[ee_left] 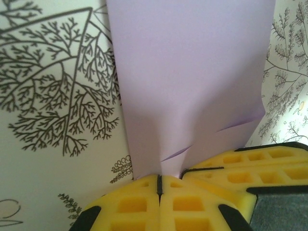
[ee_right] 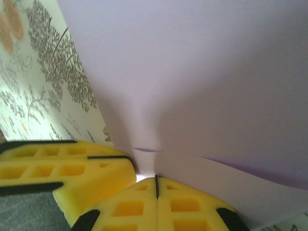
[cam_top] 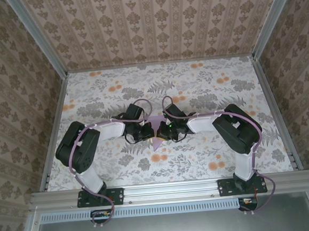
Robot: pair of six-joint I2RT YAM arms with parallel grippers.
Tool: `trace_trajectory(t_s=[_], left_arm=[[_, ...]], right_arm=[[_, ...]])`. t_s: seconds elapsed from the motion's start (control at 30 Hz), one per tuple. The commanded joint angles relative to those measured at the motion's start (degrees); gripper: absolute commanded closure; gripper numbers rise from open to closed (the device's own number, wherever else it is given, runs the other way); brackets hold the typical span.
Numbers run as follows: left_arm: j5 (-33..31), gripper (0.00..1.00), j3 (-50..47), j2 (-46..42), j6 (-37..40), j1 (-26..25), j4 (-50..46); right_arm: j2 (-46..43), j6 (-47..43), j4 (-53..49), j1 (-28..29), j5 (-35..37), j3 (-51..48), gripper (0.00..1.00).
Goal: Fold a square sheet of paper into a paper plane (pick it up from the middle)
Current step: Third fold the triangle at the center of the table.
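Two grippers, one square sheet of paper (cam_top: 156,132) at mid-table

The left gripper (ee_left: 159,178) and right gripper (ee_right: 156,180) meet tip to tip, each with its jaws pressed together on the lavender paper's edge. The sheet sits at the centre of the floral tabletop (cam_top: 223,99), with one corner pointing near.

The sheet of paper (ee_left: 192,72) is thin, matt and smooth, with only soft creases. The left end effector (ee_left: 159,182) carries yellow pads (ee_left: 130,204) of dull moulded plastic; the tabletop (cam_top: 211,159) has a matt printed floral covering, and the frame rail (cam_top: 171,189) is brushed metal.
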Motion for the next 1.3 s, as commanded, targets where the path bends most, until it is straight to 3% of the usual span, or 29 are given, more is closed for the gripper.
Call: trace_trajectory(t_s=[0.0,0.13,0.57,0.8,1.03,1.27], left_arm=[[-5.0,1.00,-0.1,3.1,2.9,-0.6,-6.0],[-6.2,1.00,0.7,3.8,4.5,-0.5,-7.4],[-7.3,1.00,4.2,6.6,7.9,-0.5,-10.4],[-8.1,1.00,3.8,8.4,6.5,0.3,-12.6],[-7.9,1.00,3.7,8.6,6.8,1.2,-12.7],[-7.4,1.00,4.9,8.3,7.8,1.2,-12.7]], right_arm=[[-4.8,-8.5,-1.6,-1.2,-1.3,-1.5,1.00],[-7.5,-14.3,-3.8,-1.8,-0.9,-2.0,1.00],[-0.2,-16.1,-3.2,-2.8,-4.0,-0.2,1.00],[0.3,-15.1,-1.7,-7.8,-4.0,-3.2,1.00],[-4.0,-12.6,-1.6,-13.9,-2.9,-5.2,1.00],[-7.8,-13.3,-3.1,-11.7,-2.3,-3.4,1.00]])
